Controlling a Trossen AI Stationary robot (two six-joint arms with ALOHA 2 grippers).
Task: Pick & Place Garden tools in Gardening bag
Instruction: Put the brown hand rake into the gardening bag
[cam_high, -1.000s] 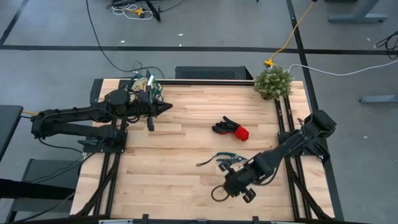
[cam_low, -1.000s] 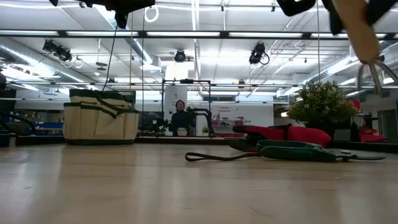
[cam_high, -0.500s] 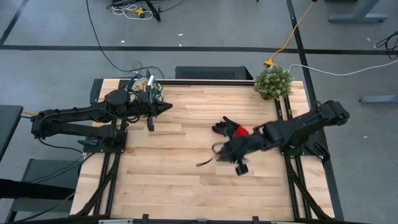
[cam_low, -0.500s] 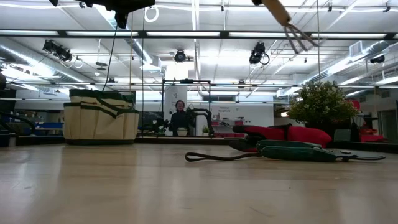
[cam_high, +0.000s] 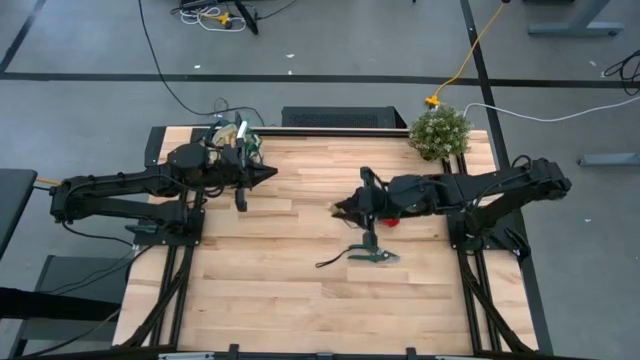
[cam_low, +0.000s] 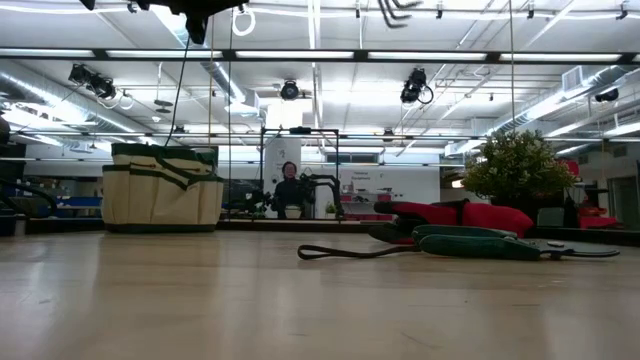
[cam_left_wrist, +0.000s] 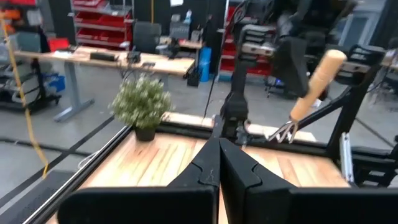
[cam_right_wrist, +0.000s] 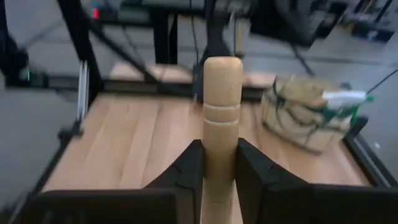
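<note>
My right gripper (cam_high: 352, 205) is shut on the wooden-handled rake (cam_left_wrist: 308, 93), high above the table's middle, over the black-and-red gloves (cam_high: 388, 212). The rake's tines (cam_low: 395, 10) show at the top of the low view. The pruning shears (cam_high: 370, 252) lie flat on the table nearer the front, and also show in the low view (cam_low: 470, 243). The beige gardening bag (cam_low: 160, 187) stands in the far left corner with a green spray bottle (cam_right_wrist: 345, 96) in it. My left gripper (cam_high: 270, 174) is shut and empty beside the bag. My right gripper pinches the rake's wooden handle (cam_right_wrist: 222, 158) between its two fingers. The fingers come level from the table's right side and lie across the handle. The rounded free end (cam_right_wrist: 222, 68) stands up past the fingers and the tines (cam_left_wrist: 283, 132) hang below. The rake is lifted clear.
A bushy green plant (cam_high: 438, 132) stands at the far right corner. Black rails run along the table's left and right sides (cam_high: 455, 200). Bare wood lies between the two grippers and along the near edge (cam_high: 300, 310).
My right gripper has carried the rake from the near right of the table upward and toward the far left, over the shears to above the gloves. The rake has risen until only its tines show at the top of the low view.
</note>
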